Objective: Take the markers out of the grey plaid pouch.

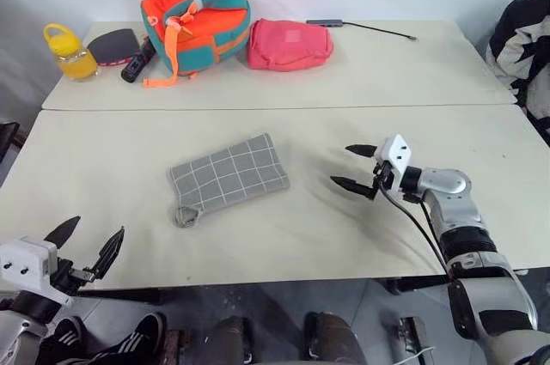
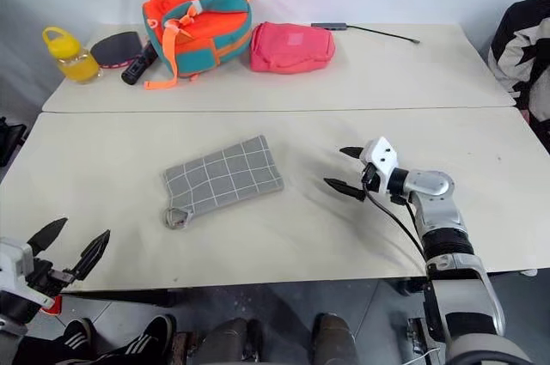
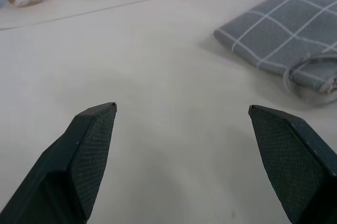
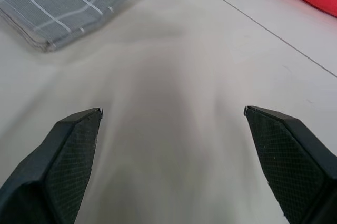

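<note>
The pouch [image 1: 229,177] lies flat on the worktop [image 1: 103,159], long axis slanting, loop end toward the left fingers [image 1: 86,244]. Right fingers [image 1: 354,167], nearer, face its far end; both pairs wide, empty.

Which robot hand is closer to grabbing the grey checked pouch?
Probably the right hand: it is open over the table, pointing at the grey plaid pouch. The left hand, also open, sits back at the table's near edge.
</note>
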Robot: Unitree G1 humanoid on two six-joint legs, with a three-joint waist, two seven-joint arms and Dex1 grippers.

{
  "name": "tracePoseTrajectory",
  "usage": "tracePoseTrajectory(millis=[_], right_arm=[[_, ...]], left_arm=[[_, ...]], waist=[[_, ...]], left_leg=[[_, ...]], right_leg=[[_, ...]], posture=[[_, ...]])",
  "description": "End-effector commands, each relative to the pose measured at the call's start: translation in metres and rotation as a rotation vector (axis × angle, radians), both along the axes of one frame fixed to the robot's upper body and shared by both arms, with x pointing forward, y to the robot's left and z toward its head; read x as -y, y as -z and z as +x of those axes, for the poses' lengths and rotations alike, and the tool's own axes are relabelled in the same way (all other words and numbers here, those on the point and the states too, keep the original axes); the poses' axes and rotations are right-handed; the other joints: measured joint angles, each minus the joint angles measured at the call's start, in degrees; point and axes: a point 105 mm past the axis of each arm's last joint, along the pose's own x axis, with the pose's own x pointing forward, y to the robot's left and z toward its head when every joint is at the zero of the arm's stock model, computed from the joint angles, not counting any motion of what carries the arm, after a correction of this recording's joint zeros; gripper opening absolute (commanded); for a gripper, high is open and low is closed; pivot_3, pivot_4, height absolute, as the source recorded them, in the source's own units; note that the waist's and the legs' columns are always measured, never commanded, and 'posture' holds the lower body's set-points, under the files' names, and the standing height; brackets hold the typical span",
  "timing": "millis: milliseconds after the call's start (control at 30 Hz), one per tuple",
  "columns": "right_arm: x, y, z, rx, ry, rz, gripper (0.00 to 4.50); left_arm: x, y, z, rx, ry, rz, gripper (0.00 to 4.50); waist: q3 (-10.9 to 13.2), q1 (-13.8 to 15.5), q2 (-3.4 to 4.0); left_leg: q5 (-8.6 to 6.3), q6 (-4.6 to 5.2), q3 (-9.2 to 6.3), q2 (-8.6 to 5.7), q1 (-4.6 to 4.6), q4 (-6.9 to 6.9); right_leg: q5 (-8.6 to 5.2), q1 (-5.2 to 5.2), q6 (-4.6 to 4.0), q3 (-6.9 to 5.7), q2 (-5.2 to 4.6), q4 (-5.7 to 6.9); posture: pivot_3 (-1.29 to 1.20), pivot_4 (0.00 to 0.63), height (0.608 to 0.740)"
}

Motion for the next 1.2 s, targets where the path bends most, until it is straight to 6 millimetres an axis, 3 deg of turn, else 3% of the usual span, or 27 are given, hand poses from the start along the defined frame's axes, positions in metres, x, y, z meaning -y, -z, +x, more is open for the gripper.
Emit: tracePoseTrajectory(millis=[33,300,367,467,667,767,833,967,1100,1200], right_arm=[[0.002,-0.009,0.001,0.037,-0.007,-0.002,4.50],[0.006,-0.013,-0.002,0.048,-0.003,0.015,4.50],[0.002,-0.021,-0.001,0.054,0.006,0.069,4.13],[-0.020,-0.034,-0.001,0.100,-0.019,0.117,3.28],[-0.097,-0.061,-0.007,0.168,-0.088,0.275,1.13],[-0.135,-0.053,0.000,0.160,-0.028,0.272,0.11],[-0.148,-0.051,0.004,0.157,0.003,0.279,0.04],[-0.175,-0.024,0.013,0.148,0.052,0.159,0.04],[-0.175,0.003,0.021,0.195,0.076,-0.063,0.04],[-0.171,0.010,0.020,0.173,0.065,-0.073,0.04]], left_arm=[[0.007,-0.009,-0.003,0.036,0.022,0.047,4.26],[0.014,-0.012,0.008,0.054,0.087,0.086,4.26],[0.016,-0.015,0.012,0.071,0.109,0.095,4.30],[0.015,-0.016,0.020,0.085,0.125,0.131,4.30],[0.012,-0.017,0.036,0.125,0.154,0.238,4.30],[0.017,-0.016,0.048,0.144,0.213,0.328,4.30],[0.018,-0.016,0.053,0.153,0.229,0.365,4.30],[0.029,-0.008,0.060,0.159,0.315,0.460,4.30],[0.032,-0.005,0.063,0.161,0.367,0.532,4.30],[0.032,-0.002,0.066,0.159,0.394,0.577,4.30]], waist=[[0.0,-0.1,0.00],[0.0,-0.2,0.01],[0.0,-0.2,0.02],[0.0,-0.2,0.02],[0.0,-0.8,0.02],[0.0,-0.8,0.02],[0.0,-0.8,0.02],[0.0,-0.8,-0.04],[0.0,-1.6,-0.05],[-0.1,-1.9,-0.11]], left_leg=[[0.00,0.00,0.00,0.00,0.00,0.00],[-0.01,0.00,0.01,0.03,0.00,-0.01],[-0.01,0.00,0.01,0.03,0.00,-0.01],[-0.01,0.00,0.01,0.03,0.00,-0.01],[-0.05,-0.12,0.01,0.09,0.01,-0.03],[-0.06,-0.14,0.01,0.08,0.00,-0.03],[-0.04,-0.14,0.07,0.05,-0.11,-0.02],[-0.05,-0.12,0.06,-0.07,-0.12,-0.02],[-0.06,-0.14,0.12,0.00,-0.22,-0.05],[-0.04,-0.17,0.21,0.05,-0.22,-0.05]], right_leg=[[0.00,0.00,0.00,0.00,-0.01,-0.01],[0.00,0.00,0.00,-0.01,0.03,-0.02],[0.00,0.00,0.00,-0.02,0.02,-0.01],[0.00,0.00,0.00,-0.01,0.01,-0.01],[-0.02,-0.20,-0.05,-0.02,0.08,0.32],[-0.03,-0.30,-0.06,-0.03,0.08,0.47],[-0.03,-0.45,-0.07,0.02,0.07,0.52],[-0.03,-0.55,-0.07,0.00,-0.04,0.72],[-0.03,-0.71,-0.07,0.01,0.04,0.78],[-0.03,-0.78,-0.07,0.00,0.08,0.81]], posture=[[0.00,0.150,0.740],[0.00,0.150,0.740],[0.00,0.150,0.740],[0.00,0.150,0.740],[0.00,0.150,0.740],[0.00,0.150,0.740],[0.00,0.150,0.740],[0.00,0.150,0.740],[0.00,0.150,0.740],[0.00,0.150,0.740]])
